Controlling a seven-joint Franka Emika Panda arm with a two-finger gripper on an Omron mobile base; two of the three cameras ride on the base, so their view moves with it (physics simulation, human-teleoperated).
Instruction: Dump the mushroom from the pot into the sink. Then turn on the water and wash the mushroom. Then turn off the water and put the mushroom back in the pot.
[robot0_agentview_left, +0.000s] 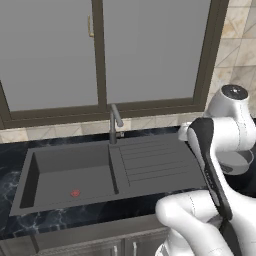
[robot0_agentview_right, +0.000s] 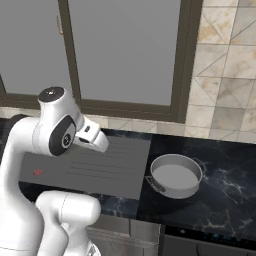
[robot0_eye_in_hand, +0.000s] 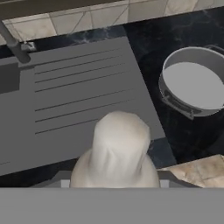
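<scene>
mushroom: sitting right at the bottom of the hand view (robot0_eye_in_hand: 119, 148), big and pale, stem pointing away from the camera, cap down by the finger tips. It's hanging over the ribbed drainboard (robot0_eye_in_hand: 83, 96), so it's up in the air with the hand, not lying in the basin.

gripper: looks to be pinching the mushroom between its fingers. The tips themselves are buried under the cap, so I'm going by the fact that it's floating there with nothing else under it.

pot: sitting empty on the dark marble counter (robot0_agentview_right: 225, 185), just right of the drainboard (robot0_agentview_right: 176, 175). Handle is poking toward the front-left. In the hand view it's off to the upper right (robot0_eye_in_hand: 192, 83).

sink: basin (robot0_agentview_left: 65, 175) is looking empty, just the red drain mark (robot0_agentview_left: 75, 192). Faucet (robot0_agentview_left: 115, 122) is standing at the back edge, and I'm not seeing any water running.

step in hand: I'd guess this is the last leg, carrying the mushroom over to drop it back in the pot.

doing it well: the hand is needing to swing right until the pot's open mouth is sitting directly under the mushroom, not just the near rim. Then coming down low inside the wall before letting go, since a round little thing dropped from height is probably going to bounce or roll out. Keeping the grip steady while travelling, too.
</scene>
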